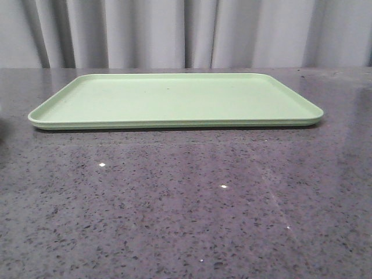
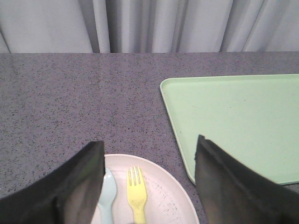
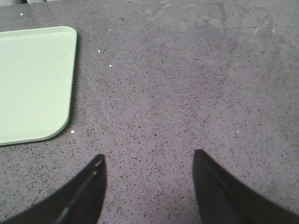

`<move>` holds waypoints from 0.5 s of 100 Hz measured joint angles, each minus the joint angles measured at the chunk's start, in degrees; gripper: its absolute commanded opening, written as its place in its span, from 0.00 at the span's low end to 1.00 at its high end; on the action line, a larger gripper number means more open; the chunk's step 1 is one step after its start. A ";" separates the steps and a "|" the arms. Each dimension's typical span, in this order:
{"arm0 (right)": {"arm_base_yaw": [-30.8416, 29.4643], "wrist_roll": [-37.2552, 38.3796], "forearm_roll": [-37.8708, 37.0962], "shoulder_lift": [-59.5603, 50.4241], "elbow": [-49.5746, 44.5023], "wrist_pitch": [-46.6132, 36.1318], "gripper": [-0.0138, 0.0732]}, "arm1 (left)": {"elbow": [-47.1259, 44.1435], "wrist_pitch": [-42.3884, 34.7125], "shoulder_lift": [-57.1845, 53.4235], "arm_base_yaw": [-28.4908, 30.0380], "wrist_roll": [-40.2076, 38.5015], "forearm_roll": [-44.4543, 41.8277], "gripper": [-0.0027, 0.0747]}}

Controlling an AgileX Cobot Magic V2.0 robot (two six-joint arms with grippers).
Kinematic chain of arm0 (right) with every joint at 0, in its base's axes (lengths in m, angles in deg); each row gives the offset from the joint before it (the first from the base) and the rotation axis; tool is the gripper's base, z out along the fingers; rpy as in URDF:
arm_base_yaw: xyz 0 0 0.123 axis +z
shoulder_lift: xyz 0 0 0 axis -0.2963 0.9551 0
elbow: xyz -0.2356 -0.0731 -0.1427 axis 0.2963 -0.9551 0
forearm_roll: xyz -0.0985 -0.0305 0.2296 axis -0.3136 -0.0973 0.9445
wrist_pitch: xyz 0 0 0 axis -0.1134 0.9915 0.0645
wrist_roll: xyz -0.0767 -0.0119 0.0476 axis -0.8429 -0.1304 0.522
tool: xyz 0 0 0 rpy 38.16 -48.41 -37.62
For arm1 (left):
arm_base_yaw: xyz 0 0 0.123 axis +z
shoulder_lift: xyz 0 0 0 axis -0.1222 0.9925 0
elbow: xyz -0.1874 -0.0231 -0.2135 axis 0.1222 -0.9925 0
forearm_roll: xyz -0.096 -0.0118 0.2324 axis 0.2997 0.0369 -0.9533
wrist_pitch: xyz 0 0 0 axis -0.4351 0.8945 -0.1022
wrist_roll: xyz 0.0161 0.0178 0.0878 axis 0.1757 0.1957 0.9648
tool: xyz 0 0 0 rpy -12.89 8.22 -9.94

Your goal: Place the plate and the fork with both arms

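Observation:
In the left wrist view the pale pinkish-cream plate (image 2: 173,193) lies on the dark table beside the tray's near corner. The yellow fork (image 2: 136,193) lies on it, tines toward the curtain. My left gripper (image 2: 149,149) is open above the plate, empty, its fingers either side of the fork. My right gripper (image 3: 148,158) is open and empty over bare table, to the right of the tray. Plate, fork and both grippers are out of the front view.
A large light green tray (image 1: 174,100) lies mid-table; it also shows in the left wrist view (image 2: 243,121) and the right wrist view (image 3: 32,79). A pale blue spoon (image 2: 108,193) lies on the plate beside the fork. A grey curtain (image 1: 186,32) hangs behind the table.

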 measured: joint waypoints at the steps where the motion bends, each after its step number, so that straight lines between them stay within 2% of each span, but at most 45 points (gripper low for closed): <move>1: 0.00 0.00 0.00 0.00 0.00 0.00 0.79 | 0.00 0.00 0.00 0.00 0.00 0.00 0.63; 50: 0.10 0.00 2.42 0.09 0.00 0.49 0.79 | 0.00 0.90 0.44 0.00 0.00 -1.62 0.63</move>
